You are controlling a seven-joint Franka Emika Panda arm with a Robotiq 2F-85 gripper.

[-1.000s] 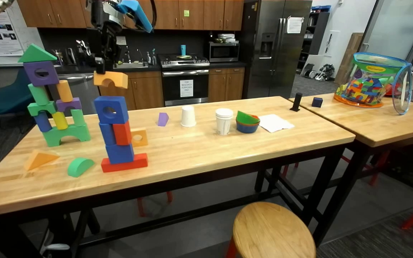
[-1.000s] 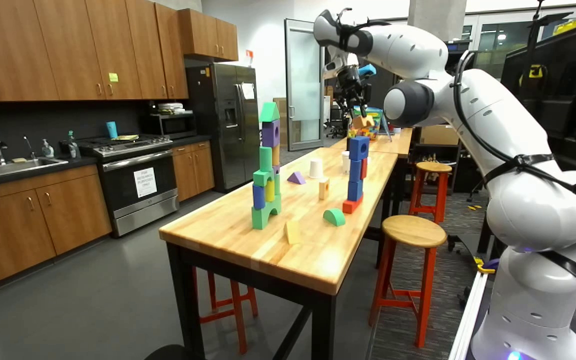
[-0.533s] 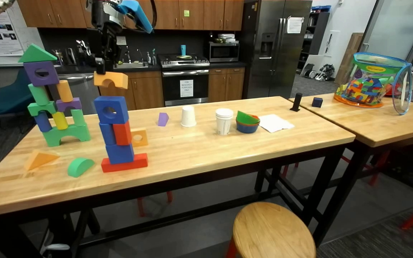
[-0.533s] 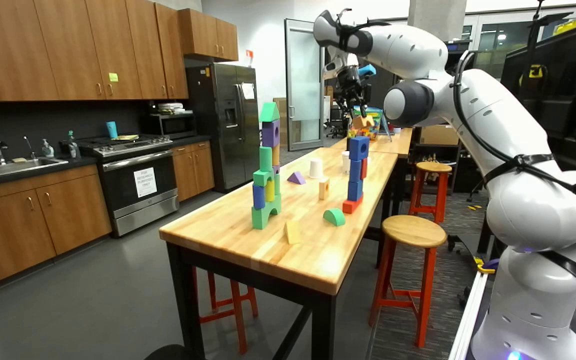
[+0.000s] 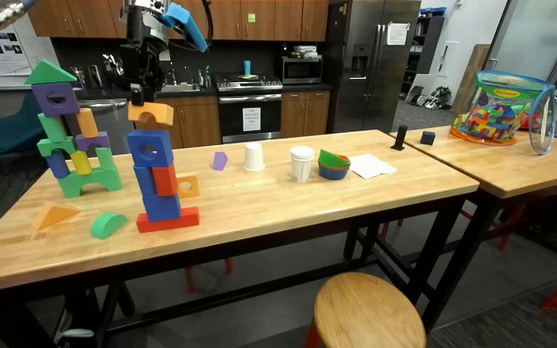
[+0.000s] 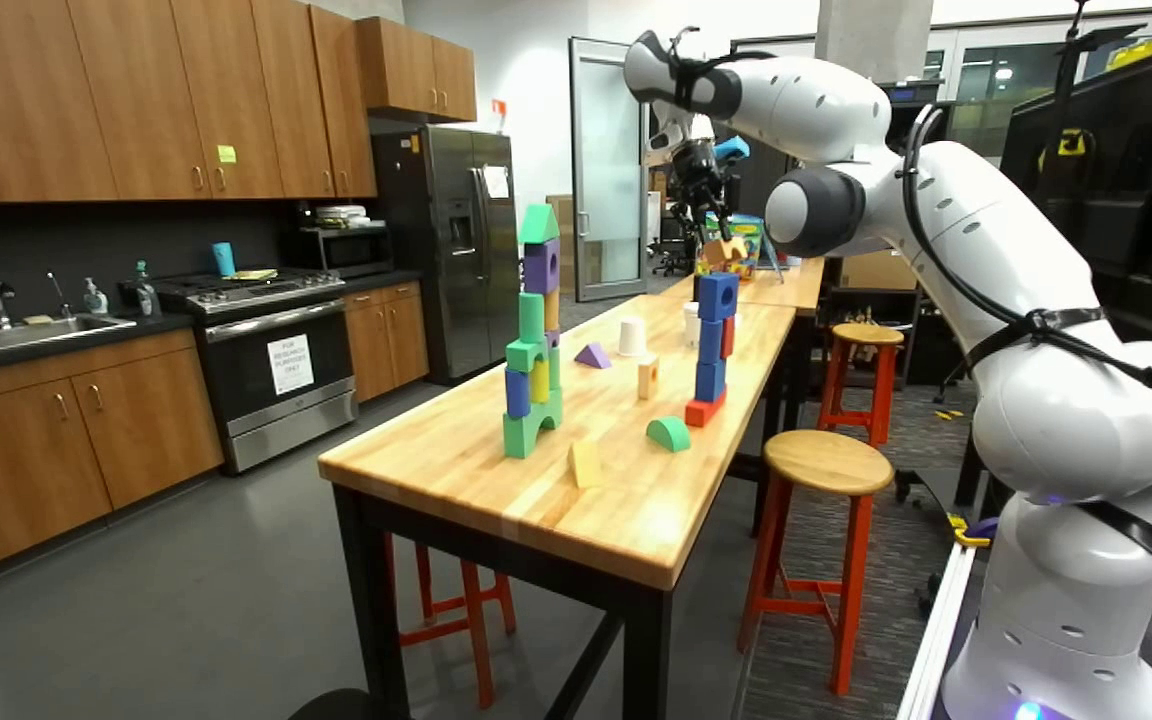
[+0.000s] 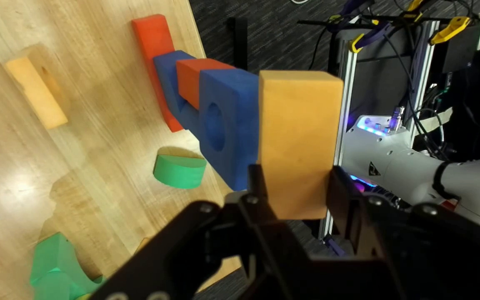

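Note:
My gripper [image 7: 296,175] is shut on an orange arch block [image 7: 300,133], its fingers pressed against two opposite sides. In an exterior view the orange arch [image 5: 151,108] hangs with its cutout facing down, just above a blue block with a round hole [image 5: 165,145]. A small gap shows between arch and blue block. That blue block tops a stack: a blue block and a red block [image 5: 164,181] side by side, another blue block [image 5: 161,208], and a red plank [image 5: 168,220] on the table. In the wrist view, the holed blue block [image 7: 240,112] appears left of the arch.
A taller block tower [image 5: 90,179] with a green triangle on top stands to the left. A green half-round [image 5: 108,225], a yellow-orange wedge [image 5: 55,216] and a holed orange block [image 5: 188,185] lie near the stack. Cups [image 5: 254,157] and bowls [image 5: 334,169] stand farther right.
Over the last half second the arm has lowered slightly, carrying the orange arch down closer to the holed blue block. The blocks on the table have not moved.

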